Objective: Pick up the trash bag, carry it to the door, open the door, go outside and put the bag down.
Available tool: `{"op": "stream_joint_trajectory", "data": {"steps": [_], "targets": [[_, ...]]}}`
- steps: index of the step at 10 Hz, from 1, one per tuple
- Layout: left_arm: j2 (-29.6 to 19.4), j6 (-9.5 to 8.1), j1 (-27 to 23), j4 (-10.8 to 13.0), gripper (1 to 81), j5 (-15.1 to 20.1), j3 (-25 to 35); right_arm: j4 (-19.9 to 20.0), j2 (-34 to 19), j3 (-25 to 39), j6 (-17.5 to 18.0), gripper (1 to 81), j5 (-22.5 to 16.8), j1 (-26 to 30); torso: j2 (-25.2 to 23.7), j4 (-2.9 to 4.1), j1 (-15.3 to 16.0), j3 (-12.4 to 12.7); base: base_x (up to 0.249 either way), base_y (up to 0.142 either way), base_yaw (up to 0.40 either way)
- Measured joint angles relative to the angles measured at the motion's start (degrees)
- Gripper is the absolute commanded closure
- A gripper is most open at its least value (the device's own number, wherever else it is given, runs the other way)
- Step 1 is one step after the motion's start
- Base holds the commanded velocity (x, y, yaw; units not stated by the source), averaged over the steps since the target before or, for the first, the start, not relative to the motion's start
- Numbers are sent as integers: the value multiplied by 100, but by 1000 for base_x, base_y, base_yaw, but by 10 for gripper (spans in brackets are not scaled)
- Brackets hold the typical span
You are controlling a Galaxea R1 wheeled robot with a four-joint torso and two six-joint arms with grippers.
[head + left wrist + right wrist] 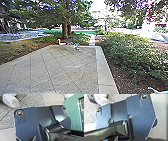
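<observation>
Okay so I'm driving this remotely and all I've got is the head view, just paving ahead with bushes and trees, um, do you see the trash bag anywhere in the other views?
Observer: Yes. The left wrist view shows a pale bag, partly see-through, past the edge of the robot's dark plate.

Operator: Good. Anything close to the robot that I should know about before I turn?

Observer: There's a green frame in the left wrist view, on the other side of that plate from the bag. I can't tell how near it is.
</observation>
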Motion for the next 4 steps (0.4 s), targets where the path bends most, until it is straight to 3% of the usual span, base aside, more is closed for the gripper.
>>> {"op": "stream_joint_trajectory", "data": {"steps": [4], "targets": [[468,9,469,154,10,-1247,-339,5,30,22,-2,10,208,-51,-2,0,-2,4,0,0,0]]}}
